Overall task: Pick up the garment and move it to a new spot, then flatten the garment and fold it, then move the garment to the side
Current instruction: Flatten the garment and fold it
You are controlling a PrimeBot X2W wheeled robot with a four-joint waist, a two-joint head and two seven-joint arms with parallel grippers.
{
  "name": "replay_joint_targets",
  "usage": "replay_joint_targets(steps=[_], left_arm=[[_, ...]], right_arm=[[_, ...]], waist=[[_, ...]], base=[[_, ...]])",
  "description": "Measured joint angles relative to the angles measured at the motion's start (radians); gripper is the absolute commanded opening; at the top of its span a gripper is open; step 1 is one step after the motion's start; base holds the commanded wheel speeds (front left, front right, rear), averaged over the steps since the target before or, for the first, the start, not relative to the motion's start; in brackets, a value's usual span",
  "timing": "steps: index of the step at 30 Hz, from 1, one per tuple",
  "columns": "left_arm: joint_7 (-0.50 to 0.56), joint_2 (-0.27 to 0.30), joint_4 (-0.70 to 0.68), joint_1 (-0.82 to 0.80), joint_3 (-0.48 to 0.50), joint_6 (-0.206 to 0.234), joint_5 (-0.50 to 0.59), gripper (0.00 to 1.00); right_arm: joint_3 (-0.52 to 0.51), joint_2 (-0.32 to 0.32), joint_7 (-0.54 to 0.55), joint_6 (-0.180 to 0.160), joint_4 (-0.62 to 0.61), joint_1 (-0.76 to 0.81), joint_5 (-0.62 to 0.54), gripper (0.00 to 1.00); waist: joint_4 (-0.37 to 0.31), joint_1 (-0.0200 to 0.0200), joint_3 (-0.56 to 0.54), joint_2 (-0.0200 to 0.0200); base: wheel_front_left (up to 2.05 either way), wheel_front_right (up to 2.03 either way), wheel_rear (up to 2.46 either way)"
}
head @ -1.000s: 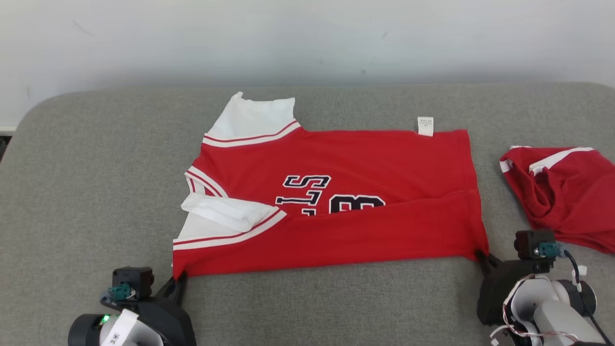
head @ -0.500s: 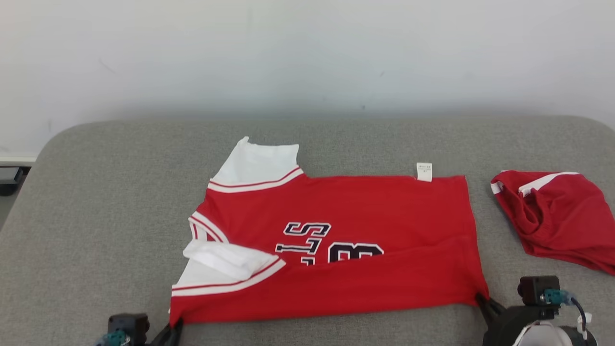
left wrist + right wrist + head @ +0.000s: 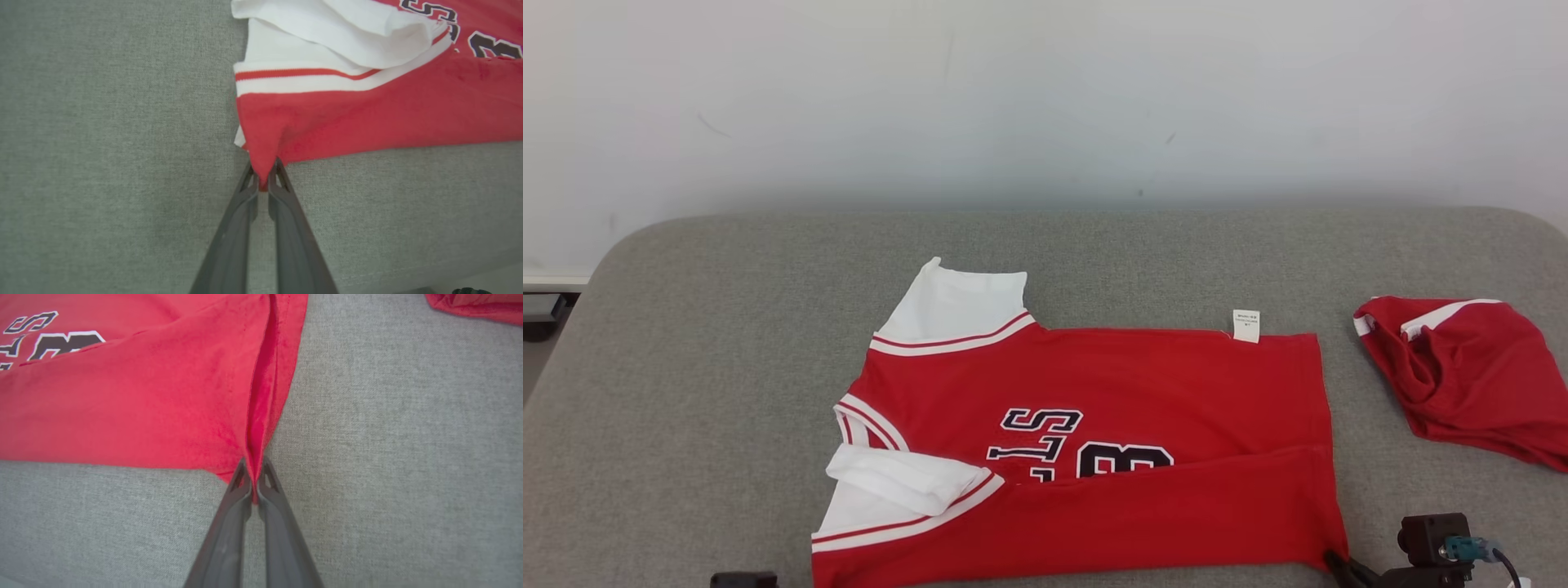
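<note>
Just ahead of my right gripper [image 3: 1335, 562], in the head view, the red jersey [image 3: 1111, 384] lies spread sideways on the grey padded table [image 3: 727, 367]. Its collar and white sleeves are far off to this gripper's left and its hem is on the gripper's own side. The near long edge is folded up over the chest and covers the lower part of the dark lettering. The gripper's dark fingers meet the jersey's near hem corner at the bottom of the picture. A small white label [image 3: 1245, 325] sticks out of the far edge. Beyond the gripper and to its right, apart from the jersey, a second red garment [image 3: 1462, 367] sits crumpled. A pale wall [image 3: 1045, 98] stands behind the table.

In the left wrist view, my left gripper [image 3: 263, 179] is clamped on the jersey's near corner at the shoulder end, and the red cloth is drawn to a point between the tips. Past the fingers and to their right lies a white sleeve [image 3: 335, 36] with a red stripe. Bare table lies to their left.

In the right wrist view, the right gripper is pinched together on the hem corner. A deep crease runs straight away from the tips. The folded panel spreads to the fingers' left, with the lettering [image 3: 45, 337] far off that way. The second garment shows far to the upper right.
</note>
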Motion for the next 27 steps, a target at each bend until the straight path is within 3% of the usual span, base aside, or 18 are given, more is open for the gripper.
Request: replay_joint_targets(steps=[7, 8, 9, 10, 18, 23, 27], left_arm=[[0.041, 0.013, -0.035, 0.006, 0.003, 0.011, -0.008, 0.00], [0.041, 0.013, -0.040, 0.010, 0.007, 0.016, -0.009, 0.03], [0.041, 0.014, -0.045, 0.014, 0.010, 0.016, -0.009, 0.65], [0.041, 0.012, -0.053, 0.018, 0.016, 0.017, -0.012, 1.00], [0.014, 0.013, -0.185, 0.053, 0.081, 0.026, -0.064, 1.00], [-0.050, 0.028, -0.272, 0.057, 0.130, 0.039, -0.052, 1.00], [-0.126, 0.027, -0.330, 0.056, 0.173, 0.052, 0.019, 1.00]], right_arm=[[-0.008, -0.015, 0.044, -0.015, -0.046, 0.022, 0.009, 0.00], [-0.008, -0.016, 0.044, -0.019, -0.052, 0.025, 0.009, 0.35], [-0.012, -0.018, 0.044, -0.019, -0.059, 0.028, 0.009, 0.69], [-0.021, -0.018, 0.044, -0.019, -0.067, 0.030, 0.020, 1.00], [-0.099, -0.024, 0.052, 0.002, -0.205, 0.083, 0.140, 1.00], [-0.112, -0.040, 0.028, 0.000, -0.324, 0.090, 0.132, 1.00], [-0.116, -0.035, -0.021, -0.019, -0.388, 0.070, 0.084, 1.00]], waist=[[-0.001, 0.0000, 0.002, 0.0002], [-0.001, 0.0000, 0.002, 0.0002], [0.000, 0.0000, 0.001, 0.0002], [0.001, 0.0000, -0.001, 0.0002], [0.008, 0.0000, -0.020, 0.0002], [0.011, 0.0000, -0.026, 0.0002], [0.011, 0.0002, -0.025, 0.0002]], base=[[0.00, 0.00, 0.00], [0.00, 0.00, 0.00], [0.00, 0.00, 0.00], [0.00, 0.00, 0.00], [0.00, 0.00, 0.00], [0.00, 0.00, 0.00], [0.00, 0.00, 0.00]])
